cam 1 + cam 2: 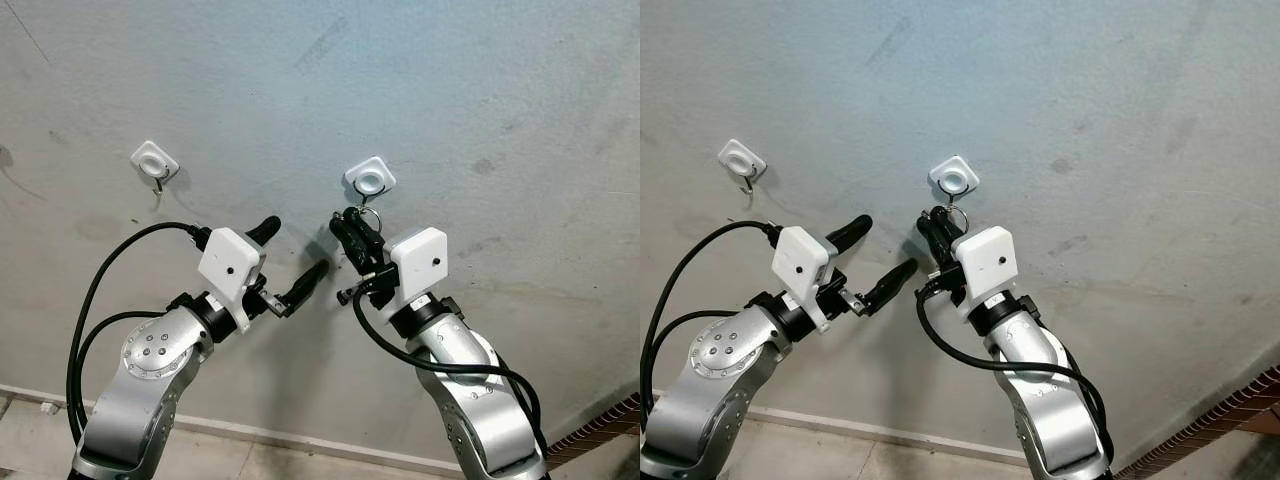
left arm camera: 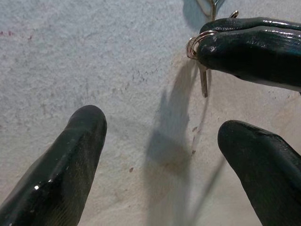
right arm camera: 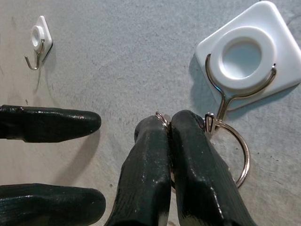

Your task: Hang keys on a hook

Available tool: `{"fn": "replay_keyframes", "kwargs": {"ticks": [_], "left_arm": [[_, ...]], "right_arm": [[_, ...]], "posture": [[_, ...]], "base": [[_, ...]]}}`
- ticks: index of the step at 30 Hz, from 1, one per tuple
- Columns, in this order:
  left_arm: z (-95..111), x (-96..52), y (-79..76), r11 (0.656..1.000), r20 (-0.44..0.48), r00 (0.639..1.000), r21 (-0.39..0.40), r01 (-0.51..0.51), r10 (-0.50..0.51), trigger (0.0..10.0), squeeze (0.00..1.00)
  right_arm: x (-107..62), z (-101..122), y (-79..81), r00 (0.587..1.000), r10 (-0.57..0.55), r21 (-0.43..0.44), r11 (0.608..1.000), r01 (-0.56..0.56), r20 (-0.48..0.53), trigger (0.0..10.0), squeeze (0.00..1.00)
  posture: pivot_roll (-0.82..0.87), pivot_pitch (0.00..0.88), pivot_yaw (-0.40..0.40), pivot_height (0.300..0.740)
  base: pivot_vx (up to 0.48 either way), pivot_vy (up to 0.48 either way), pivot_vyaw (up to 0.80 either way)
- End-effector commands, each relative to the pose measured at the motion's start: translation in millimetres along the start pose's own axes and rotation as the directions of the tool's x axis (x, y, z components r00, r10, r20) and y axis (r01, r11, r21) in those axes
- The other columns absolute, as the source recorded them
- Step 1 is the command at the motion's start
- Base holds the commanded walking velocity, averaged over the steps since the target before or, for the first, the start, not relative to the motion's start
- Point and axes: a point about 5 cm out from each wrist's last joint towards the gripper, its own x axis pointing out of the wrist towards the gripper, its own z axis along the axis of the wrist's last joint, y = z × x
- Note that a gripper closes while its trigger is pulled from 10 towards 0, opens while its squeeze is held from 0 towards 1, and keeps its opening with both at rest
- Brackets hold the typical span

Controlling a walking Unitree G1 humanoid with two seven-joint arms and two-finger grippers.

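Right wrist view | right end effector (image 3: 165,123) clamped on keys (image 3: 162,118) | key ring (image 3: 235,150) on hook (image 3: 221,101) just beside | left end effector (image 1: 296,255) apart, nearby

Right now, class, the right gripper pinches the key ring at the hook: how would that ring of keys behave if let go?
The key ring, thin metal looped on the hook, would likely hang and swing. It looks light and stiff. The key below the right gripper probably dangles loosely, and smooth metal may slip.

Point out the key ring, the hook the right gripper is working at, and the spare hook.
key ring (image 3: 242,157): right wrist view, on the ring's wire loop.
near hook (image 3: 235,96): right wrist view, on its wire stem below the white pad.
spare hook (image 1: 157,187): left eye view, on its wire below the pad.
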Motion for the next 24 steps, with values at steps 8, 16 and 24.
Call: {"fn": "replay_keyframes", "kwargs": {"ticks": [8,16,24], "left_arm": [[3.6,-3.1,-1.9,1.000,0.000,1.000,0.003,0.016,-0.016,10.0,0.00],[1.9,-5.5,-2.7,1.000,-0.009,1.000,0.002,0.017,-0.017,10.0,0.00],[1.3,-7.0,-2.9,1.000,-0.015,1.000,0.000,0.017,-0.017,10.0,0.00]], "right_arm": [[-4.4,-14.1,-2.4,0.998,-0.018,-0.023,1.000,0.017,-0.061,10.0,1.00],[-4.6,-15.2,-2.5,0.998,-0.028,-0.032,0.999,0.027,-0.058,10.0,1.00],[-5.2,-15.3,-2.8,0.998,-0.039,-0.030,0.999,0.037,-0.055,10.0,1.00]], "posture": [[0.19,0.001,0.001,0.740],[0.20,0.001,0.002,0.740],[0.20,0.005,0.004,0.740]], "base": [[0.000,0.000,0.00],[0.000,0.000,0.00],[0.000,0.000,0.00]]}}
